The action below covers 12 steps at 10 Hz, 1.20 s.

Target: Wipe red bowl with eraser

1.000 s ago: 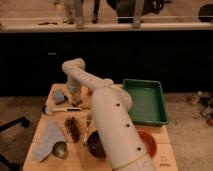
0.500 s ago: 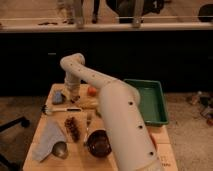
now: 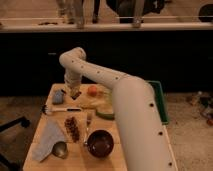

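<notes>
Your white robot arm point(image 3: 135, 115) fills the right side of the view. It rises from the near right corner, bends at an elbow above the far edge, and drops towards the far left corner of the light wooden table point(image 3: 77, 161). A second ago its thick link lay across the middle of the table. Now it runs along the right edge.

The rectangular green tray point(image 3: 160, 107) shows only as a strip beyond the arm at the right edge. A crumpled grey cloth point(image 3: 49, 137) lies at the near left corner. The round dark maroon bowl point(image 3: 100, 144) sits at the near edge, now fully in sight.

You cannot see the red bowl. A second ago it peeked out at the near right corner, and the arm now covers that spot.

A black-handled brush point(image 3: 60, 109) lies across the left side, and behind it sits a squarish blue-grey pad point(image 3: 59, 96). A small round orange ball point(image 3: 92, 90) rests near the far edge.

Your gripper point(image 3: 75, 91) hangs just right of the pad, clearly higher than it was half a second ago, with its fingers clenched. The eraser point(image 3: 76, 95), a small dark block, shows right at the fingertips. You cannot tell whether it is actually pinched.
</notes>
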Available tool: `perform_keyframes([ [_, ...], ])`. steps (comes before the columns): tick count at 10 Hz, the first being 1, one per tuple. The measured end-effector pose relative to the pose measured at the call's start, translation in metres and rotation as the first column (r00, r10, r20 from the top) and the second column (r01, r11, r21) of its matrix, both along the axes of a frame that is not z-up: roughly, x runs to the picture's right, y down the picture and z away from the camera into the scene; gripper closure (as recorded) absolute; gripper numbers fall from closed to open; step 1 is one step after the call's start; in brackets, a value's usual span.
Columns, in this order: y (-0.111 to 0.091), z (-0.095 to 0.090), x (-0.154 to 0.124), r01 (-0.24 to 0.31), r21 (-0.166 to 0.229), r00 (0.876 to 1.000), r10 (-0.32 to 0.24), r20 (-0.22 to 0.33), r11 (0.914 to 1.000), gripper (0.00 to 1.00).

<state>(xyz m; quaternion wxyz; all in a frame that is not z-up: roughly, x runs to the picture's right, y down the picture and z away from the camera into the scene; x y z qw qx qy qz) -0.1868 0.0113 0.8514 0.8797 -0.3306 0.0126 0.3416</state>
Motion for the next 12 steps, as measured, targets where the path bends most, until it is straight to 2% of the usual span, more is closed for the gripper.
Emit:
perform_keyframes([
  [3, 0.015, -0.038, 0.011, -0.024, 0.038, 1.0, 0.024, -0.001, 0.999, 1.0],
  [7, 0.046, -0.082, 0.024, -0.059, 0.056, 0.998, 0.059, -0.001, 0.9967, 1.0],
  [9, 0.059, -0.094, 0.038, -0.079, 0.058, 0.997, 0.08, -0.013, 0.9952, 1.0],
  [12, 0.076, -0.1, 0.065, -0.116, 0.049, 0.992, 0.118, -0.047, 0.9921, 1.0],
])
